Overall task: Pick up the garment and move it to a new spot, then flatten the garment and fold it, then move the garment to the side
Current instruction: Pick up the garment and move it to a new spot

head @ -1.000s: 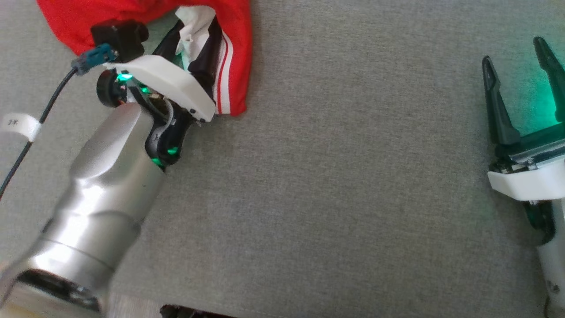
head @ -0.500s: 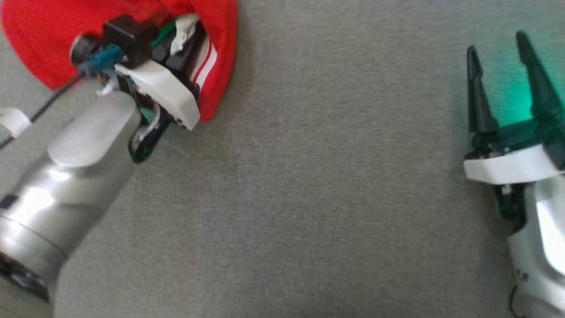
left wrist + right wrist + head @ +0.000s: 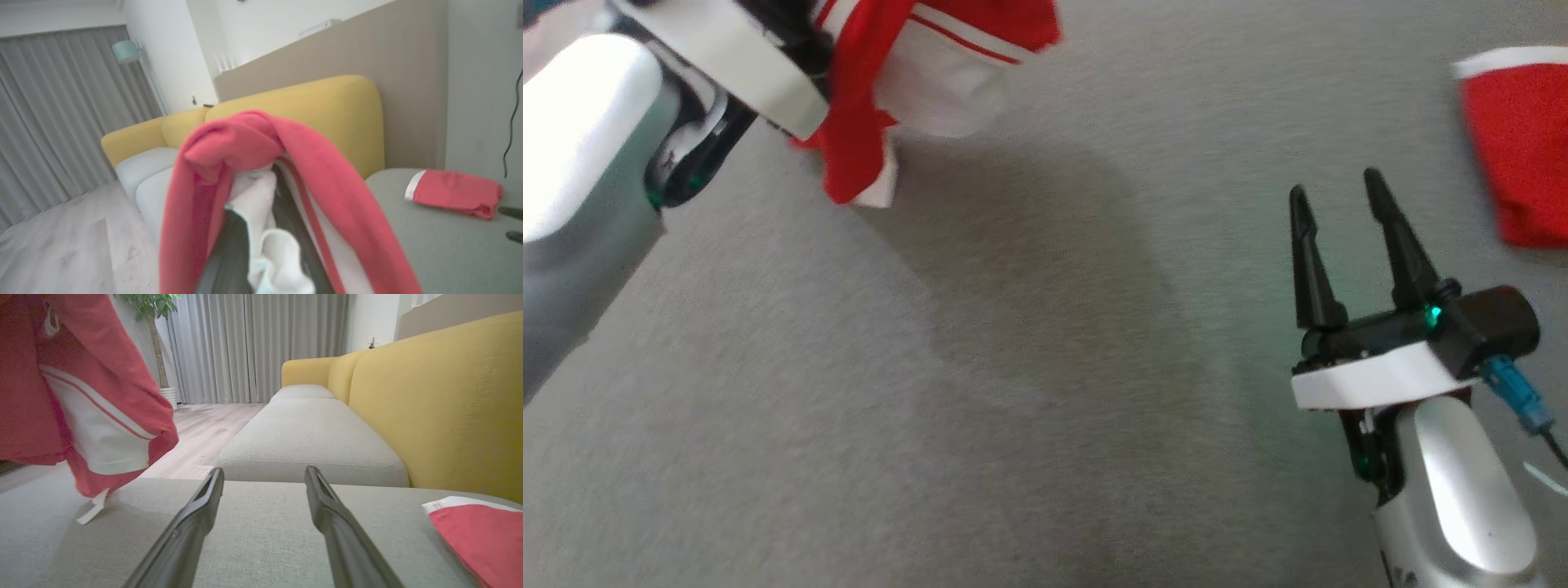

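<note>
The garment is red with white panels and stripes. It hangs bunched from my left gripper at the upper left, lifted off the grey table, with its lowest corner near the surface. In the left wrist view the garment drapes over the shut fingers and hides most of them. My right gripper hovers open over the table at the right with nothing between its fingers. From the right wrist the garment hangs at the far left.
A second red cloth with a white edge lies folded on the table at the far right, close beyond my right gripper. A yellow and grey sofa stands past the table's far edge. Curtains and wooden floor lie behind.
My left gripper has shut on the garment and raised it off the table. The head camera has shifted, bringing the second red cloth into sight. My right gripper stays open.
</note>
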`<state>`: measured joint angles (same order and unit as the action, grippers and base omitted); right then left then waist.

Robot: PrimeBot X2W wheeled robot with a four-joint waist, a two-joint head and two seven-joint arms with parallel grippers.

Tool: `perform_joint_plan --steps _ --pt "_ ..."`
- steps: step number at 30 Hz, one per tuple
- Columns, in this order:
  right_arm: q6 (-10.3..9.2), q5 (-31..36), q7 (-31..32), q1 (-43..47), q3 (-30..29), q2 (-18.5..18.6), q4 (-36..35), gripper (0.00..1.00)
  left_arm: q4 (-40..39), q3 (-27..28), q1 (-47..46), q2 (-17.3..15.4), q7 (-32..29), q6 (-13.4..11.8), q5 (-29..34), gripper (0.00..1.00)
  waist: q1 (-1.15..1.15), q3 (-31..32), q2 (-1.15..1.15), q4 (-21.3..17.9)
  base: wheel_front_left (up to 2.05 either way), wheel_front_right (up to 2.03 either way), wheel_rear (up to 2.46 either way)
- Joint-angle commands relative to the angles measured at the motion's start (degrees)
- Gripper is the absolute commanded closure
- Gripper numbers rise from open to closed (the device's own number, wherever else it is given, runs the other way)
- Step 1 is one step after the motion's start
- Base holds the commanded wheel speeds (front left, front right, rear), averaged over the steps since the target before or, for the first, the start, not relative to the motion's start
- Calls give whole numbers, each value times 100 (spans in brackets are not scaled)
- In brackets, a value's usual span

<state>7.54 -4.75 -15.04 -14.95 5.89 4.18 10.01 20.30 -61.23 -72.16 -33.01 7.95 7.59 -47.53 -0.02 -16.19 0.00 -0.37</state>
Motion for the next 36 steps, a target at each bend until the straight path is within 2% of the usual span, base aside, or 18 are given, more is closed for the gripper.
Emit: perform_joint_plan --steps 1,6,10,14,19,20,21,24,26,27,29,31,36 --pt "-5 -58 4 32 152 -65 -179 0 -253 262 -410 -209 -66 -11 -80 100 2 643 0 -703 0 0 0" --pt "-5 -119 4 89 206 -119 -286 0 -773 239 -355 -41 -355 -69 -358 100 2 716 0 -1158 0 0 0" --pt "-5 -317 4 54 426 -128 -379 0 -868 -168 -39 172 -608 -145 -274 100 2 460 0 -1590 0 0 0" --pt "-5 -546 4 13 702 -129 -465 0 -572 -572 455 299 -694 -209 -187 100 2 106 0 -1909 0 0 0" --pt "-5 -767 4 -61 1058 -129 -538 0 263 -831 1295 530 -508 -273 -354 100 2 -285 0 -2156 0 0 0" --pt "-5 -792 4 -77 1111 -129 -546 0 442 -861 1452 581 -417 -307 -349 56 2 -330 0 -2178 0 0 0" --pt "-5 -813 4 -88 1154 -129 -551 0 611 -880 1602 640 -296 -364 -335 0 2 -362 0 -2186 0 0 0" --pt "-5 -818 4 -83 1211 -130 -527 0 1028 -791 2056 870 243 -669 -381 0 2 -351 0 -2127 0 0 0" --pt "-5 -791 4 -44 1179 -130 -477 0 1221 -569 2364 1036 548 -992 -454 0 2 -260 0 -2015 0 0 0" --pt "-5 -791 4 -44 1179 -130 -477 0 1221 -569 2364 1036 548 -992 -454 0 2 -260 0 -2015 0 0 0" --pt "-5 -728 4 10 1112 -130 -407 0 1301 -241 2689 1170 680 -1311 -464 0 2 -112 0 -1837 0 0 0" --pt "-5 -656 4 72 1025 -130 -338 0 1029 361 3021 1277 699 -1591 -259 0 2 38 0 -1618 0 0 0" --pt "-5 -423 4 339 668 -130 -129 0 42 1825 4326 1484 703 -1945 791 0 2 625 0 -887 0 0 0"
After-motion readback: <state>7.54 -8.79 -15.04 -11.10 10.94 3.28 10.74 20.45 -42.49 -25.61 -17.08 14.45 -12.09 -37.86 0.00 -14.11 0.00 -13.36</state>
